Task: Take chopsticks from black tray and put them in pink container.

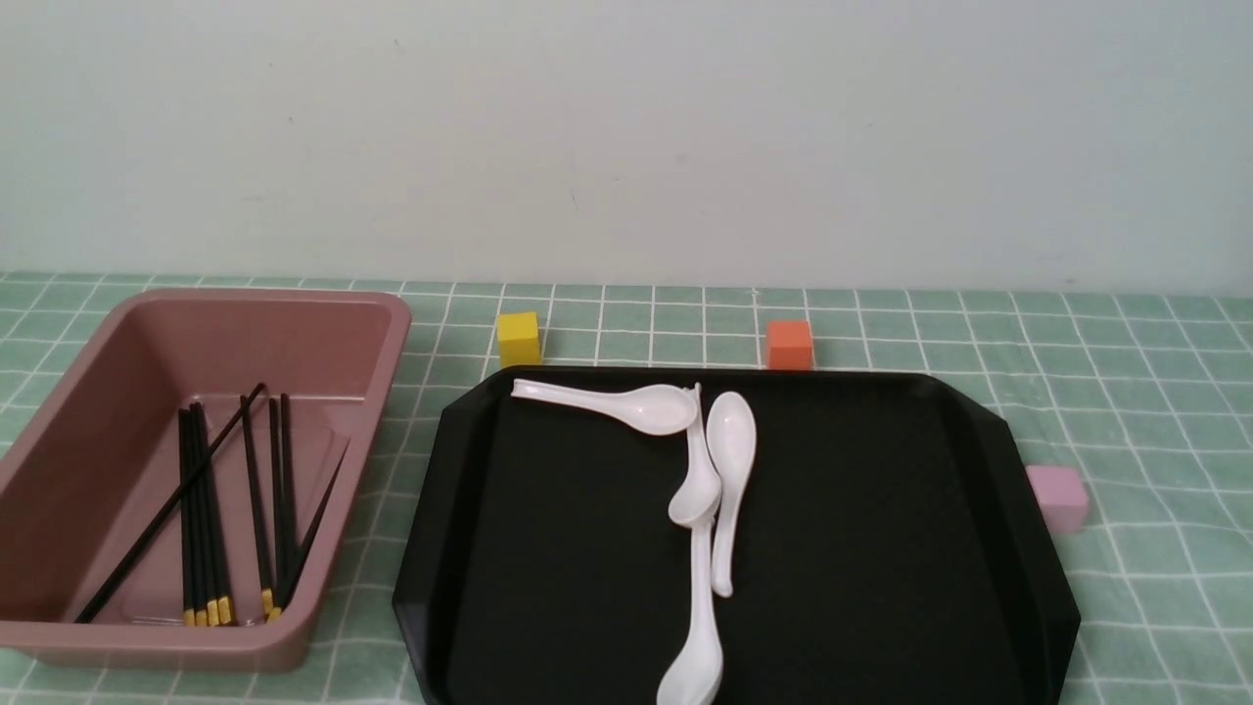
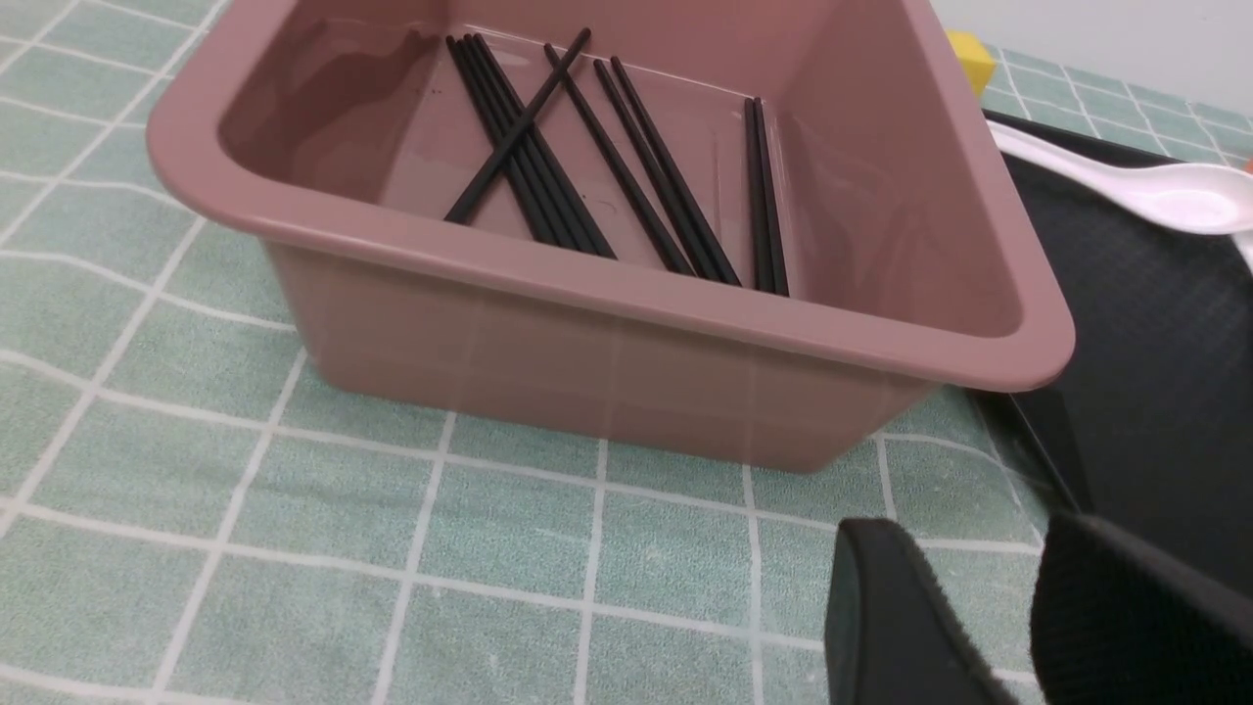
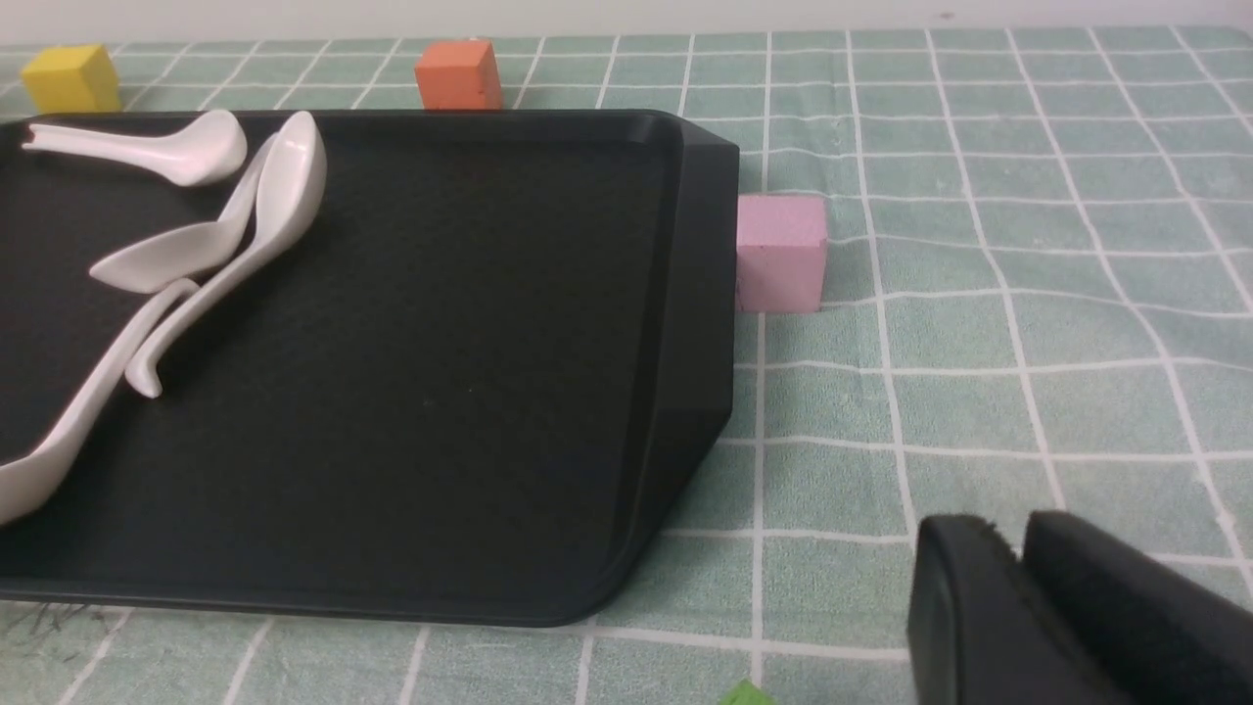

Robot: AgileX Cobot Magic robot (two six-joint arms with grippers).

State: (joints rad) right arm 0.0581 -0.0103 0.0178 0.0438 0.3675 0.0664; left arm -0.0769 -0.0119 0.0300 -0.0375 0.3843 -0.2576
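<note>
Several black chopsticks point(image 1: 206, 509) with gold bands lie in the pink container point(image 1: 59, 460) at the left; the left wrist view shows these chopsticks point(image 2: 626, 166) on the floor of the pink container point(image 2: 626, 323). The black tray point(image 1: 881, 548) holds only white spoons; no chopstick shows on it. My left gripper point(image 2: 989, 558) hangs over the cloth in front of the container, open, nothing between its fingers. My right gripper point(image 3: 1013, 539) is shut and empty, over the cloth beside the black tray point(image 3: 685, 294). Neither gripper shows in the front view.
Several white soup spoons point(image 1: 705, 470) lie on the tray. A yellow cube point(image 1: 519, 338) and an orange cube point(image 1: 789, 344) stand behind it. A small pale-pink cube point(image 1: 1057, 497) sits at its right edge. A green scrap point(image 3: 744, 695) lies near my right gripper.
</note>
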